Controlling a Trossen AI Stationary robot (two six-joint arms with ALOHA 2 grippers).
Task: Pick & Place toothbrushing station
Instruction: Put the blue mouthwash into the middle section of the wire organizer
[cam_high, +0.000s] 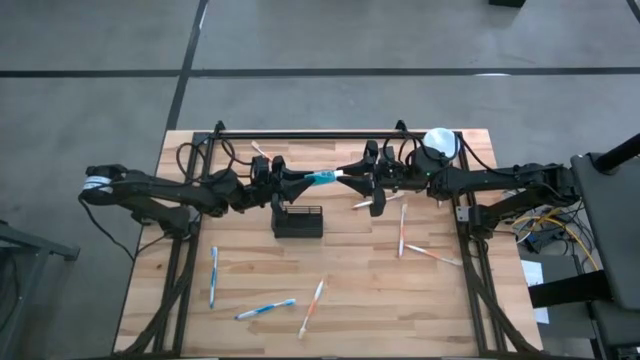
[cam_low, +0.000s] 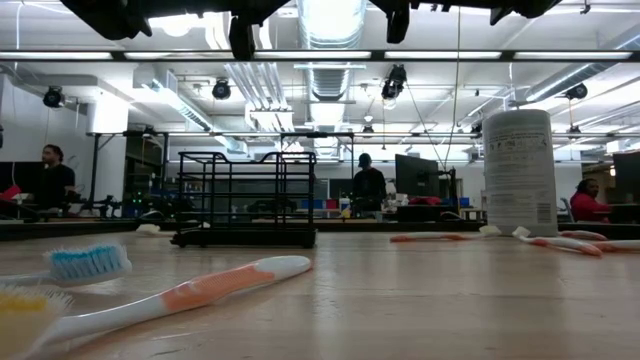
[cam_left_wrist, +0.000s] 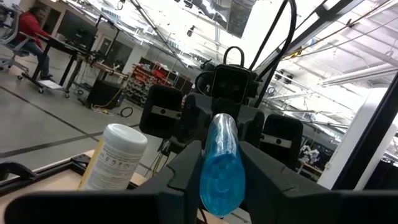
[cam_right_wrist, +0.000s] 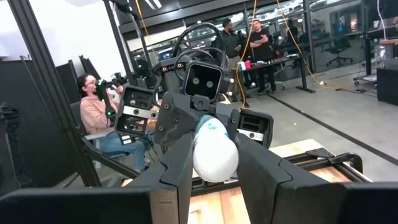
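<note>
- Two dark grippers are meeting in mid-air above the back of the table: the left gripper (cam_high: 300, 181) and the right gripper (cam_high: 348, 176) are each clamping one end of a translucent blue and white plastic toothbrush (cam_high: 323, 178) case, seen end-on in both wrist views (cam_left_wrist: 221, 167) (cam_right_wrist: 213, 149).
- One risk, as I judge it: with both claws gripping at once, any pull or twist could be bending the case, and an ill-timed release could be dropping it outside the small black wire-mesh basket (cam_high: 298, 221).
- That basket is standing on the boards just in front of the held case, not directly beneath it, so a drop from here would likely be missing.
- Several loose toothbrushes are lying about the pale wooden plank table (cam_high: 360, 300), orange-and-white ones (cam_high: 312, 306) and blue ones (cam_high: 265, 309).
- A tall white-topped cylindrical canister (cam_high: 440, 143) is standing at the back right corner.
- Beyond the table, an open workshop with ceiling lights is showing, with people sitting and standing at desks.
</note>
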